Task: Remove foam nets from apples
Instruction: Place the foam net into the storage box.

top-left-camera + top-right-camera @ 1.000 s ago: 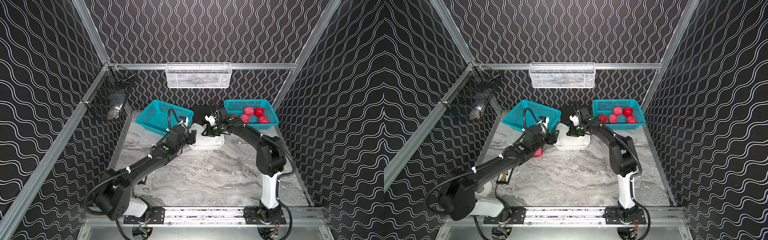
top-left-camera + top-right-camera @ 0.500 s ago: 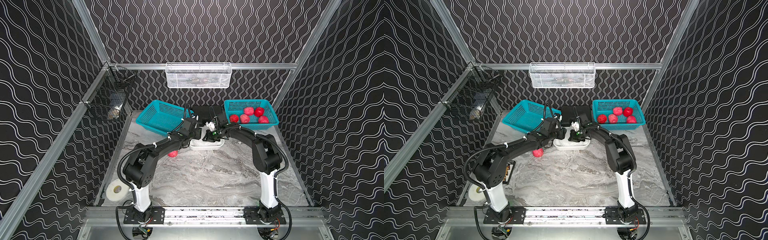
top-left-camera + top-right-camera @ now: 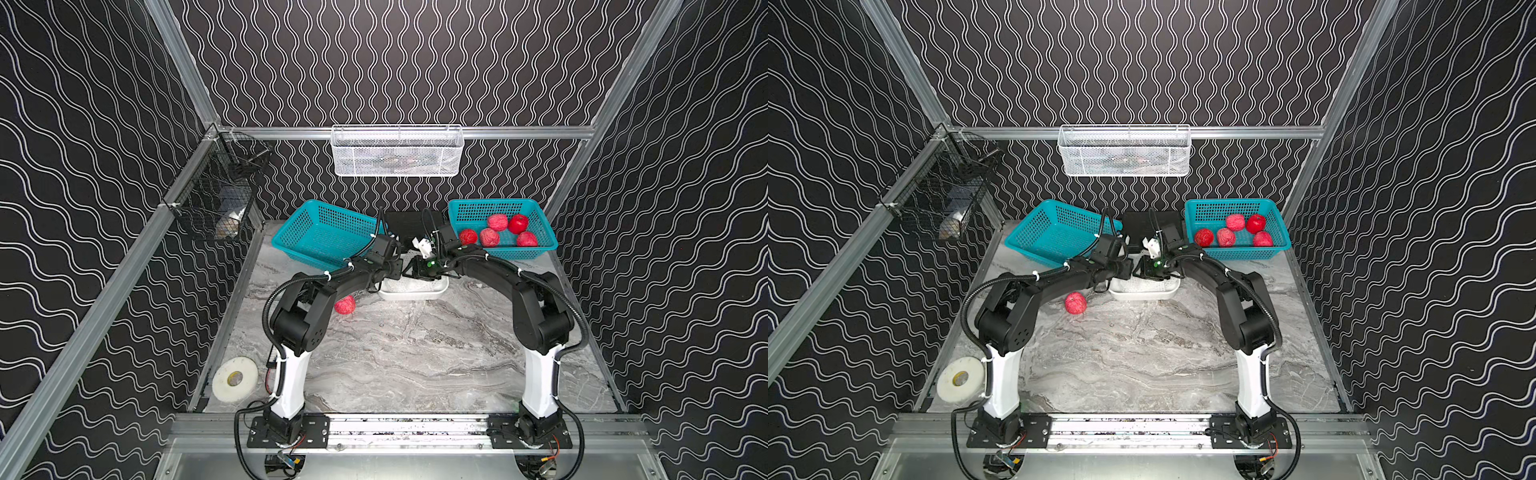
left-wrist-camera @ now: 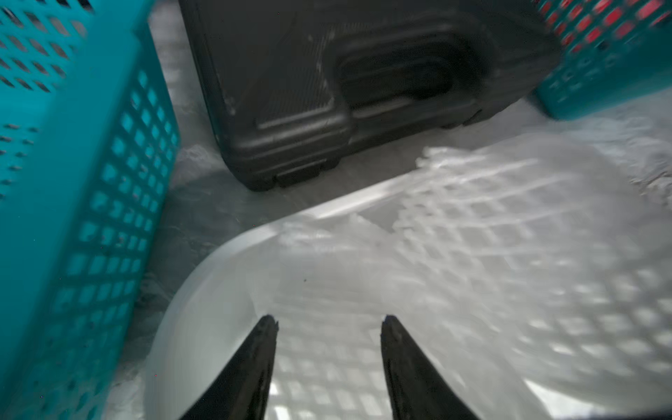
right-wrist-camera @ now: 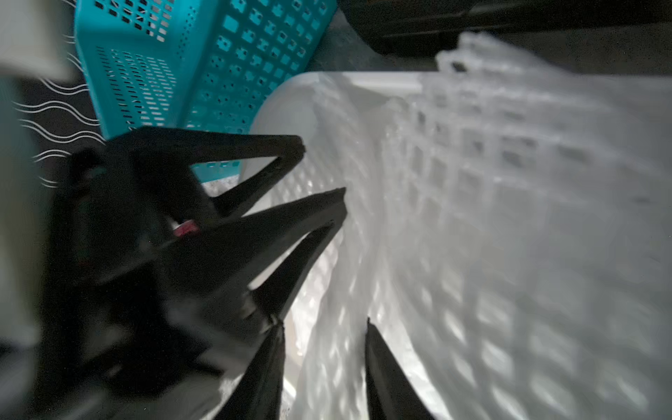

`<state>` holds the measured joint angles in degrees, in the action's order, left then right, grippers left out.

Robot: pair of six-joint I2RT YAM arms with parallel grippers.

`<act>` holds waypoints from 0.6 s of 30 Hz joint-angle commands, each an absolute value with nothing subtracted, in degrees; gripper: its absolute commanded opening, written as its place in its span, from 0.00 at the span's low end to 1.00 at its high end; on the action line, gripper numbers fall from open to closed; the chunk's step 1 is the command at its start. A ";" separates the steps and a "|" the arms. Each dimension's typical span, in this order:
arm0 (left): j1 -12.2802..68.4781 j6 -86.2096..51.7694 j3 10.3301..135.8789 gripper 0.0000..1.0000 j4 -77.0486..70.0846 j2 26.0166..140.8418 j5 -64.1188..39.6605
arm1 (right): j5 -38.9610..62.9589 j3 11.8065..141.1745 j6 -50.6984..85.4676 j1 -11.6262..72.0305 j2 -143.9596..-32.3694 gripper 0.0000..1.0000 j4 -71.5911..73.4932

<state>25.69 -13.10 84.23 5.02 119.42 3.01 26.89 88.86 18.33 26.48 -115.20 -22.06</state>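
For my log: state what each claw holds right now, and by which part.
Nothing is held. The left claw and right claw both stand open over the white tub, with loose foam nets lying in it.

The left arm (image 3: pixel 299 316) has come down and forward, baring the tape roll (image 3: pixel 235 379); the left end effector (image 4: pixel 329 323) has swung in over the tub (image 3: pixel 411 294) and narrowed. The right end effector (image 5: pixel 323 327), shut a second ago, now gapes above the net (image 5: pixel 509 218)
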 commanded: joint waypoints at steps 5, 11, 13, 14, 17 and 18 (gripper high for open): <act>25.58 -11.10 87.53 0.54 9.41 122.50 2.20 | 29.27 83.61 16.76 26.43 -103.31 1.00 -15.40; 25.66 -10.66 89.31 0.56 11.18 124.83 1.71 | 26.01 72.17 17.88 26.44 -89.72 1.00 -6.15; 25.62 -10.63 90.21 0.57 11.94 125.66 1.98 | 22.04 67.39 18.32 26.39 -85.56 1.00 -1.91; 25.60 -10.64 90.43 0.57 11.89 126.00 1.72 | 20.36 65.43 18.46 26.39 -83.95 1.00 -0.01; 25.68 -10.56 90.44 0.57 11.78 126.18 1.81 | 13.28 59.34 22.55 26.42 -80.52 1.00 6.43; 25.72 -10.57 90.24 0.58 11.70 126.07 2.16 | 10.54 58.41 25.01 26.41 -79.91 1.00 7.27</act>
<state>25.71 -11.88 90.02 10.31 125.67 1.91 19.97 60.66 19.44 26.48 -81.65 -1.45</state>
